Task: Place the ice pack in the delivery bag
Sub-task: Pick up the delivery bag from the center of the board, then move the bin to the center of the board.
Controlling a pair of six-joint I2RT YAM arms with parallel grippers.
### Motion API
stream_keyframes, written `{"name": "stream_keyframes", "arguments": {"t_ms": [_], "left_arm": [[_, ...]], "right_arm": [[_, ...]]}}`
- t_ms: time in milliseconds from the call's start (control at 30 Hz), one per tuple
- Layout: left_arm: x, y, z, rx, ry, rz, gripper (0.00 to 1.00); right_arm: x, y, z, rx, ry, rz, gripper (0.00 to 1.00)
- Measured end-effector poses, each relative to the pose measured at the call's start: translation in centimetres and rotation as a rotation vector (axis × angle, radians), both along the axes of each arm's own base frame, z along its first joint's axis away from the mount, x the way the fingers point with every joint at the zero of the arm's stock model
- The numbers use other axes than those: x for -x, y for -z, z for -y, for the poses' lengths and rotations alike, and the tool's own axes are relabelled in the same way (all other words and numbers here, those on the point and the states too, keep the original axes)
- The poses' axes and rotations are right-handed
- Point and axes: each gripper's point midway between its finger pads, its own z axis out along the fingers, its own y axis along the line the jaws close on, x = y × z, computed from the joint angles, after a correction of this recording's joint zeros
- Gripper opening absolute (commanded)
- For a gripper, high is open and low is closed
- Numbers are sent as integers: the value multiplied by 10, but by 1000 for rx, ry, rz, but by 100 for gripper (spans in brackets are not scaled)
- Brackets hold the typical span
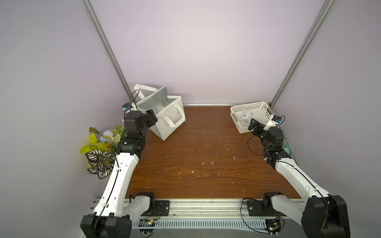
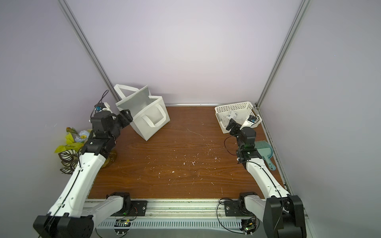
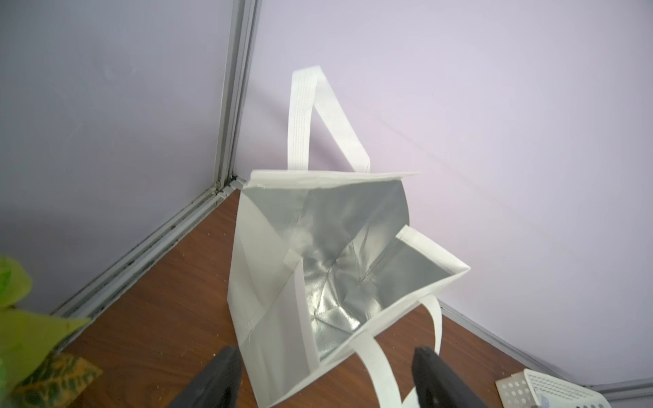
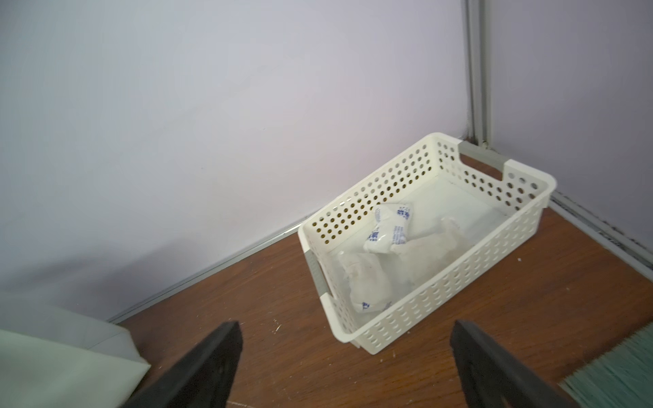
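**Top views.** In both top views the delivery bag (image 1: 160,127) stands at the far left of the table (image 1: 195,160). Its mouth is open and the silver lining shows. One handle stands up against the far wall, and the other hangs down the outer face that looks toward the table's middle. The left gripper (image 1: 152,117) is at the bag's near-left edge; its finger spacing cannot be read from here. The basket (image 1: 250,105) sits in the far right corner. The ice pack (image 1: 246,116) lies inside it, among other pale pouches. The right gripper (image 2: 233,125) is at the basket's near side. A teal brush (image 2: 265,152) lies on the table just right of the right arm.

**Left wrist view.** The left gripper (image 3: 325,379) has its fingers apart. The bag's (image 3: 261,282) near corner and its hanging handle loop stand between them. One finger is right beside the white side wall (contact cannot be confirmed), and the other is clear of the fabric. The bag's interior shows only foil.

**Right wrist view.** The right gripper (image 4: 348,367) has its fingers spread wide, with bare table between them. The basket (image 4: 441,318) lies ahead of the fingertips. The ice pack (image 4: 387,229), which carries blue print, rests on the basket floor toward the far wall. It is well apart from both fingers and not between them. A second crinkled pouch (image 4: 364,282) lies closer to the gripper, against the basket's end wall.
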Motion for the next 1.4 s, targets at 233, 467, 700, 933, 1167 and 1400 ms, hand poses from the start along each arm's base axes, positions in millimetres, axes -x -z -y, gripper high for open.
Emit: {"name": "stream_keyframes", "arguments": {"t_ms": [233, 467, 700, 933, 1167, 1400], "left_arm": [[-49, 46, -23, 25, -93, -211, 70], [-88, 109, -25, 42, -101, -388, 66], [-90, 106, -24, 11, -94, -393, 22], [-79, 87, 13, -82, 23, -369, 4], [-41, 72, 51, -83, 184, -328, 0], [-11, 70, 66, -74, 290, -309, 0]], "right_arm": [[-5, 3, -46, 105, -82, -66, 100], [0, 12, -50, 155, -87, -106, 100], [-5, 9, -44, 203, -44, -162, 100], [-55, 25, -44, 260, -42, -316, 97], [-108, 93, -55, 309, -125, -555, 80], [-134, 146, -61, 377, -159, -716, 69]]}}
